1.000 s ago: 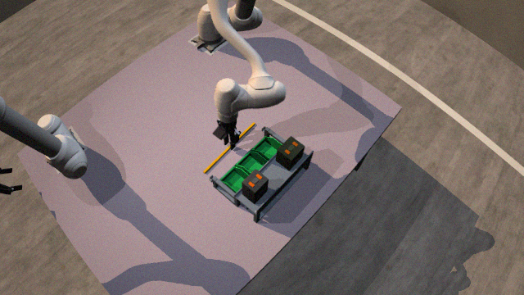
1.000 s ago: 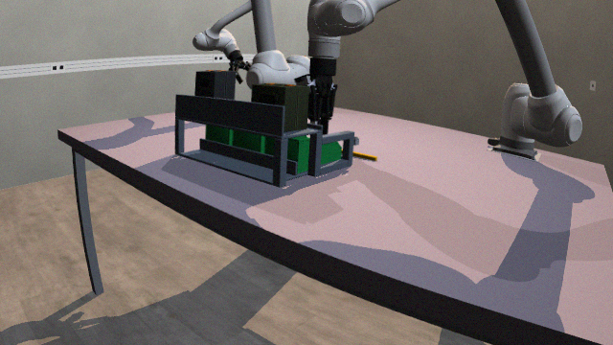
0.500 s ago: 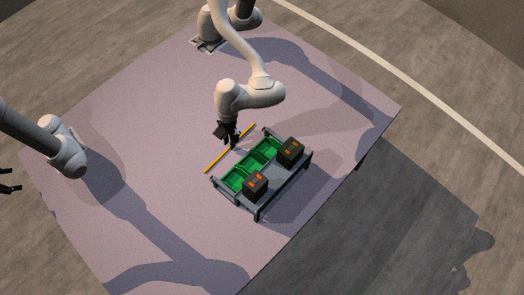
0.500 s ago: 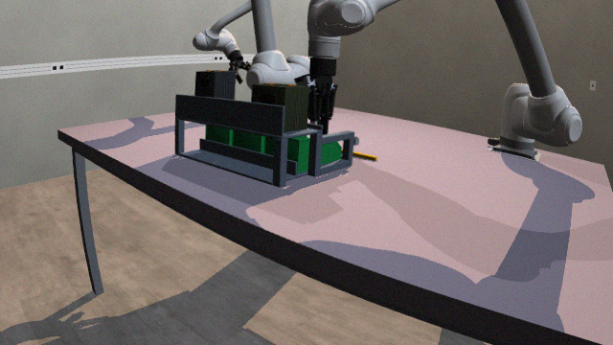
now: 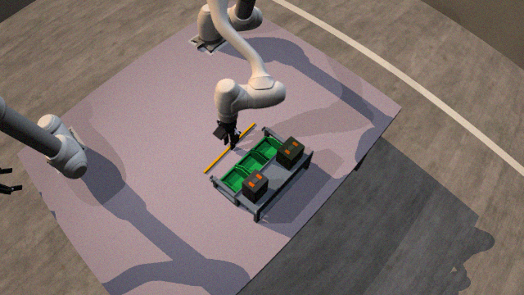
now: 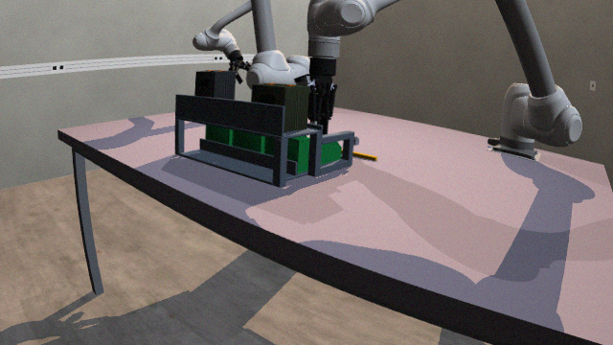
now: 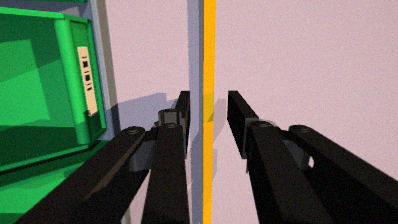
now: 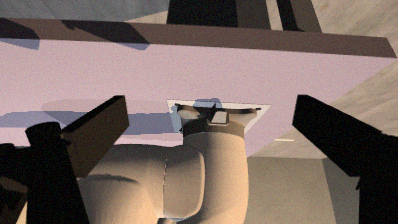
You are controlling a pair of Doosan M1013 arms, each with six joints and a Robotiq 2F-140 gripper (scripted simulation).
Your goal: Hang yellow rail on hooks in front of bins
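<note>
The yellow rail (image 5: 217, 160) (image 6: 365, 156) (image 7: 209, 50) lies in front of the rack, off the hooks and roughly parallel to the bin row. My left gripper (image 5: 232, 144) (image 7: 208, 105) points down over the rail's middle; its fingers stand partly apart, one on each side of the rail, with a gap on both sides. The hooks (image 5: 212, 179) (image 5: 265, 129) are at the rack's front corners; one hook (image 6: 355, 141) shows in the exterior view. Three green bins (image 5: 236, 179) (image 5: 252, 162) (image 5: 268, 147) stand on the shelf. My right gripper (image 5: 16, 179) (image 8: 211, 110) is wide open, empty and far away.
Two dark boxes with orange marks (image 5: 255, 185) (image 5: 290, 152) stand on the grey rack's upper deck (image 5: 275, 179), behind the bins. The arm bases stand at the table's edge (image 6: 192, 215). The right gripper hangs beyond the table edge in the top view.
</note>
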